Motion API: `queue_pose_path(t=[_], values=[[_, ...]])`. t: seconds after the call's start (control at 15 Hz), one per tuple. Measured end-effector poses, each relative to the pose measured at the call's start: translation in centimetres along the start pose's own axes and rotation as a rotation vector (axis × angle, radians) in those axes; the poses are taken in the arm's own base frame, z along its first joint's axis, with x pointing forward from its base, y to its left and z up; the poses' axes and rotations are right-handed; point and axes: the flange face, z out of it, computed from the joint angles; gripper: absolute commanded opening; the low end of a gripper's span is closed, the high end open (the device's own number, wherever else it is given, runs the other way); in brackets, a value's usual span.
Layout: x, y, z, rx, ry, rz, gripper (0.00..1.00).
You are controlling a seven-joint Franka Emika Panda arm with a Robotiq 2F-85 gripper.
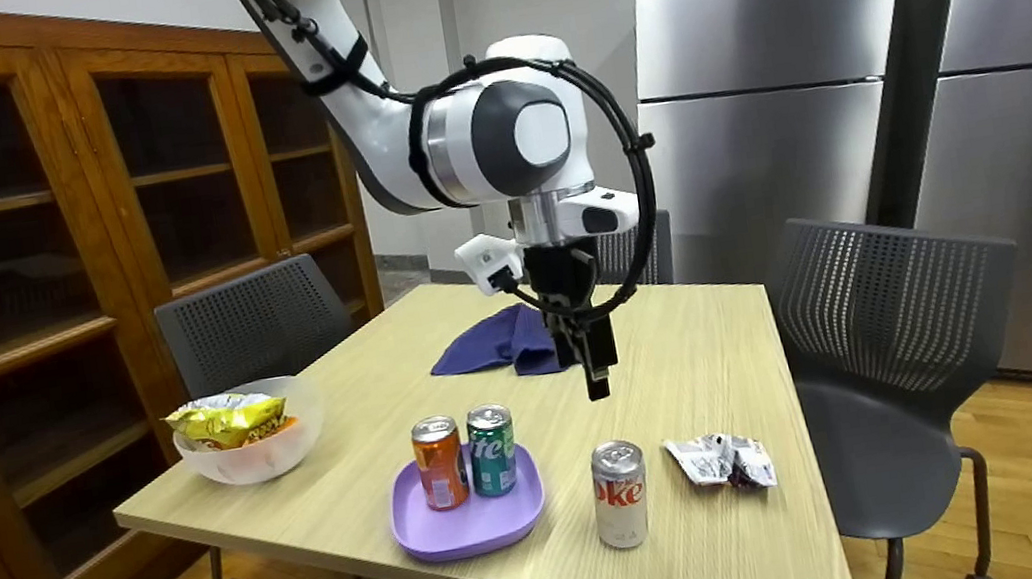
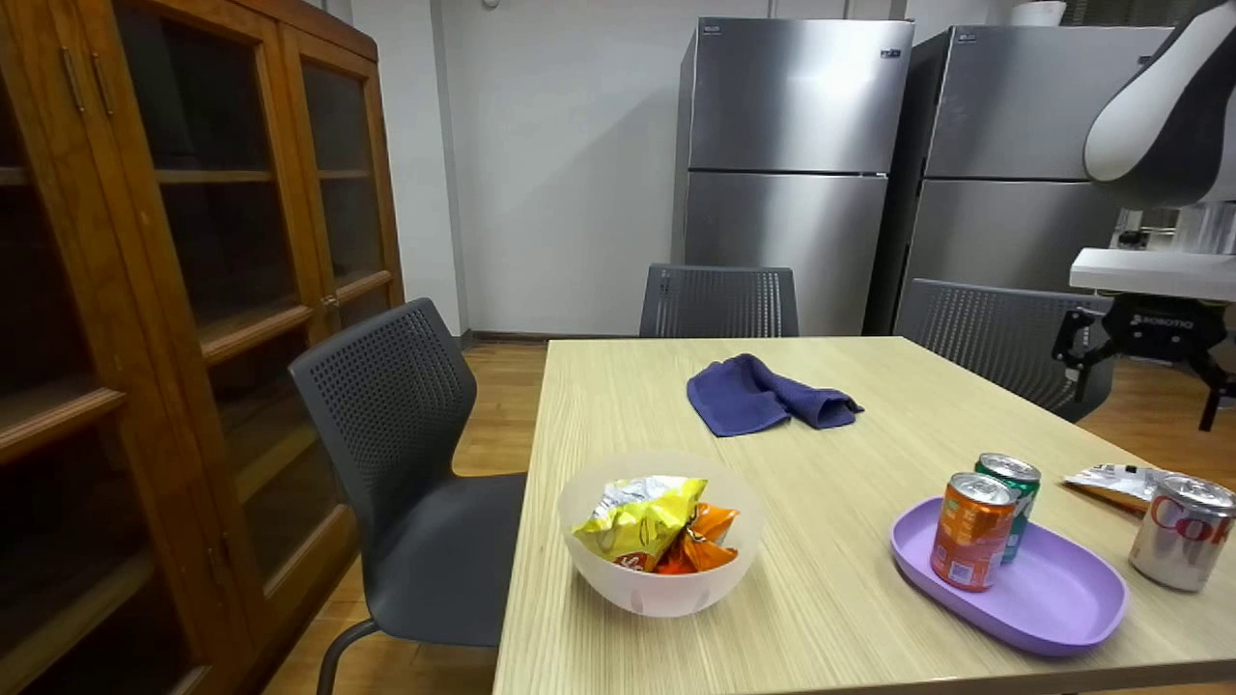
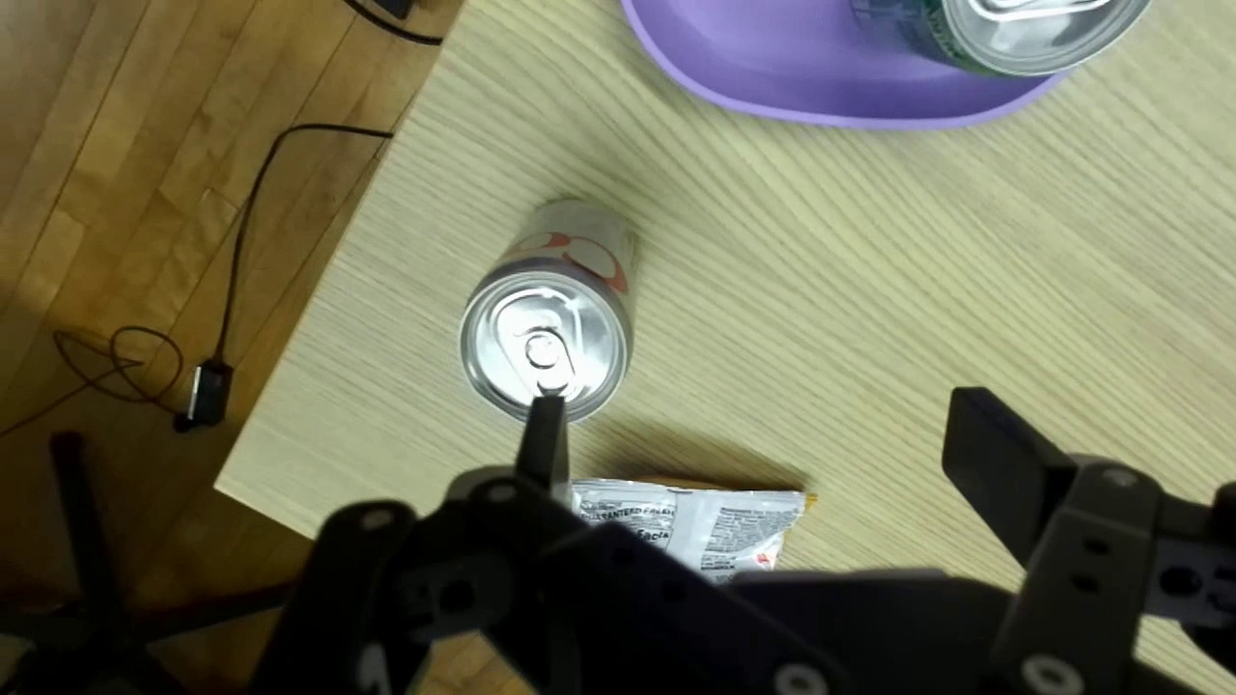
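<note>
My gripper (image 3: 759, 420) stands open above the table with nothing between its fingers; it also shows in both exterior views, black and pointing down (image 1: 584, 373). Nearest below it are a silver Coke can (image 3: 546, 338) and a crumpled silver snack bag (image 3: 690, 521). In the wrist view one fingertip overlaps the can's rim, though the exterior views show the gripper well above it. Part of the bag is hidden behind the gripper. A purple tray (image 1: 470, 538) beside the Coke can (image 1: 622, 507) carries an upright orange can (image 1: 442, 472) and a green can (image 1: 493, 459).
A frosted bowl (image 2: 666, 603) with yellow and orange snack bags sits near a table corner. A dark blue cloth (image 2: 739, 396) lies farther back. Grey chairs (image 1: 894, 317) surround the table (image 1: 370, 401). A wooden cabinet (image 1: 102, 287) and steel refrigerators (image 1: 778, 142) stand behind.
</note>
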Motion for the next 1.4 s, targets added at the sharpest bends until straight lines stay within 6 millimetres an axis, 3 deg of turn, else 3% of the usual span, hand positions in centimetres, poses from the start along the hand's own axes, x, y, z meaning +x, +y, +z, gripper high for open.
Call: queue_pose_path(t=[0.67,1.4], values=[[0.0,4.1,2.7,-0.010,-0.039,0.054,1.00],[-0.5,5.1,7.7,-0.037,-0.102,0.083,1.00]])
